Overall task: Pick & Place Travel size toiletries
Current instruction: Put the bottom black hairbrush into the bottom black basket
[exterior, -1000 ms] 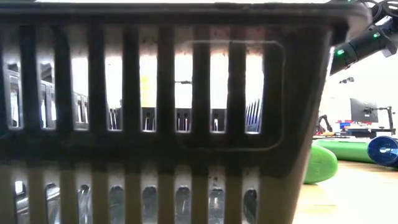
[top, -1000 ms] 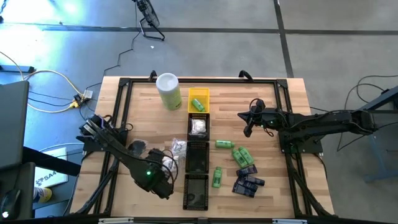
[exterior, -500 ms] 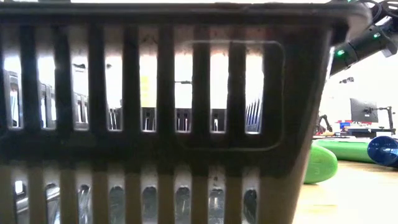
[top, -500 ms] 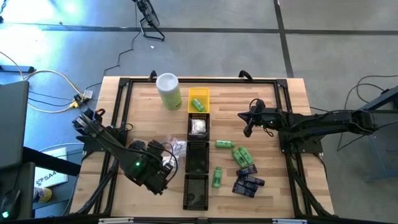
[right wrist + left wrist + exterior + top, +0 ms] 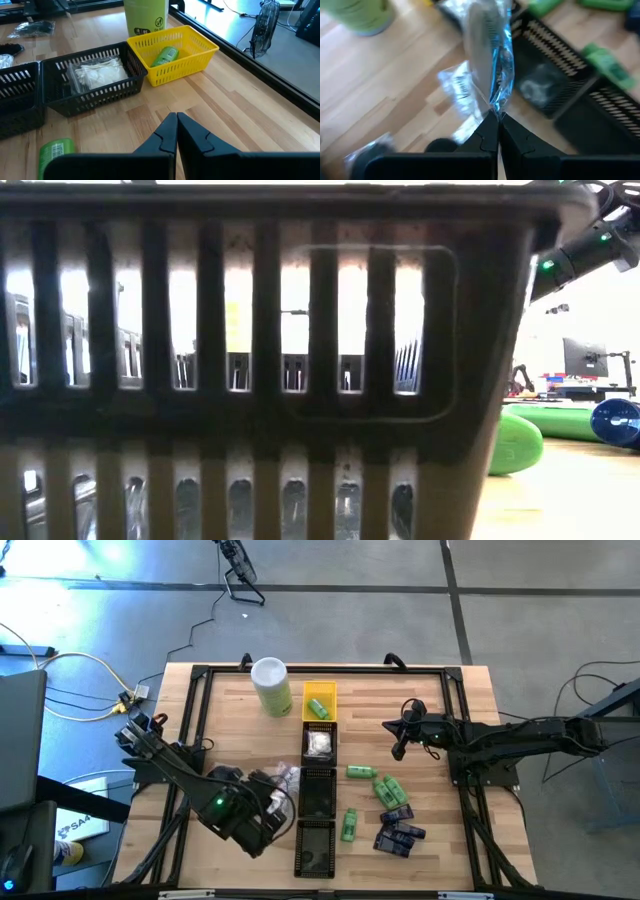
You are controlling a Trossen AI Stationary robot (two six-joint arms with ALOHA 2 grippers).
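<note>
My left gripper (image 5: 497, 117) is shut on a clear-wrapped white piece (image 5: 487, 45), above the table's near left part (image 5: 272, 796), beside the row of trays. More wrapped pieces (image 5: 286, 776) and a black puck (image 5: 220, 778) lie on the wood nearby. Green bottles (image 5: 360, 772) and dark blue packets (image 5: 398, 832) lie right of the trays. One green bottle (image 5: 165, 56) lies in the yellow tray (image 5: 200, 47), and white wrapped pieces (image 5: 97, 72) in the black tray next to it. My right gripper (image 5: 176, 117) is shut on nothing, over bare wood at the right (image 5: 400, 745). My left gripper pinches the crinkled end of the clear wrapper (image 5: 496, 106) between its two fingertips. The fingers slant down from the table's near left. The wrapped piece sticks out ahead of the fingers over the table and the black trays, and seems clear of them.
A tall pale-green canister (image 5: 271, 686) stands at the far end of the tray row. Two more black trays (image 5: 317, 790) (image 5: 315, 845) continue the row toward the near edge. A slatted tray wall (image 5: 250, 360) fills most of the low view. A black frame (image 5: 200, 720) edges the table.
My left gripper has risen and turned at the wrist while staying shut on the clear-wrapped piece, which has come up with it. My right arm has kept still.
</note>
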